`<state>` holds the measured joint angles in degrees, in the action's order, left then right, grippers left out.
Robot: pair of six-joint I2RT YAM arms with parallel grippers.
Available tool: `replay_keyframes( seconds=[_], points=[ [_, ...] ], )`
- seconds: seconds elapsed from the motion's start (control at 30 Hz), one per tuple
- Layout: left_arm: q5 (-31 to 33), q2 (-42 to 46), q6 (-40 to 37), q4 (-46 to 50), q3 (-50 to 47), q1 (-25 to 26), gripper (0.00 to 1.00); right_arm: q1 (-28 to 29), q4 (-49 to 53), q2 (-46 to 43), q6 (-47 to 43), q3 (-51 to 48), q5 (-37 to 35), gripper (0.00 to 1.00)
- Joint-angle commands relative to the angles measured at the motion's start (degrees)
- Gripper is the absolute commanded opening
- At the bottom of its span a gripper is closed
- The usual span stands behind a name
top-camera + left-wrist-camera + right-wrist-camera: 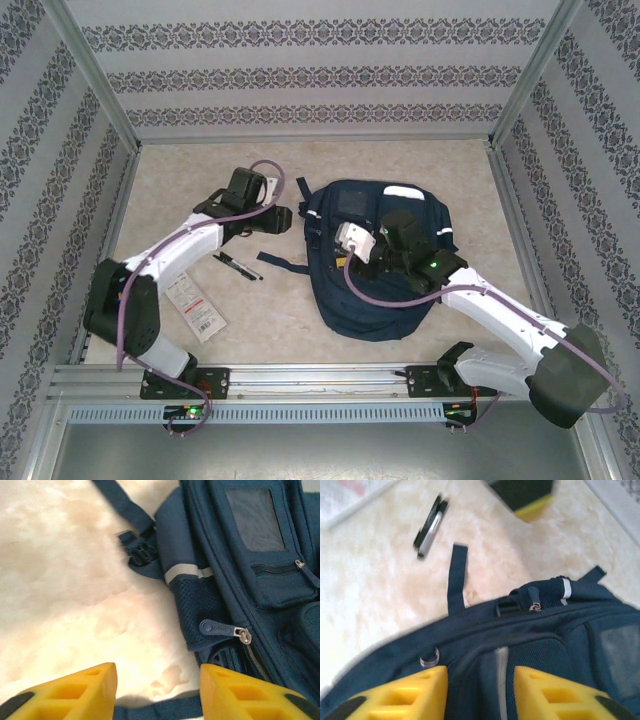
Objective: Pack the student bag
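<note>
The student bag (385, 300) is a dark navy backpack lying flat in the middle of the table, front pockets up. My left gripper (283, 218) hangs open just off its left side. In the left wrist view the yellow fingers (75, 695) stand apart over bare table and a loose strap (155, 712), with nothing between them. The bag's mesh side pocket and a zipper pull (220, 629) lie just ahead to the right. My right gripper (345, 250) hovers over the bag's upper left part. It (480, 680) is open above the bag's side panel (545, 645) and holds nothing.
A black marker (238, 266) lies on the table left of the bag, also seen as a marker (430, 527) in the right wrist view. A white card with red print (195, 305) lies nearer the left arm's base. Patterned walls enclose the table on three sides.
</note>
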<state>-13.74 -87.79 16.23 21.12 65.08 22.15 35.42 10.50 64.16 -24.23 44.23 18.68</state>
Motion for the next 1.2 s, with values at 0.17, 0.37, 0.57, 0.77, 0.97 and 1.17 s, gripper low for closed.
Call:
replay_keyframes(
  seconds=[0.17,0.37,0.57,0.77,0.97,1.17],
  points=[
    [7.63,15.9,12.06,14.63,-8.99,-4.85,0.55,-0.85,-5.07,-4.12,32.96,4.36,-0.39,0.98],
    [18.18,27.93,13.37,25.19,-13.12,-11.73,0.65,-2.47,-9.33,-9.92,45.5,-3.53,5.98,0.98],
    [21.98,33.48,14.41,24.1,-18.56,-28.29,0.69,1.77,-5.26,-4.95,53.82,-4.94,2.94,0.94],
    [31.62,20.3,12.25,20.69,-15.21,-35.87,1.0,11.3,0.87,-1.5,54.1,-3.03,-6.94,0.91],
    [32.4,6.3,15.41,18.08,-13.23,-44.1,1.0,16.14,5.49,-0.17,53.29,-0.47,-11.45,0.93],
    [30.4,-9.26,18.4,21.39,-9.96,-45.78,0.99,17.06,7.39,-0.62,53.97,-0.16,-13.72,0.93]
  ],
)
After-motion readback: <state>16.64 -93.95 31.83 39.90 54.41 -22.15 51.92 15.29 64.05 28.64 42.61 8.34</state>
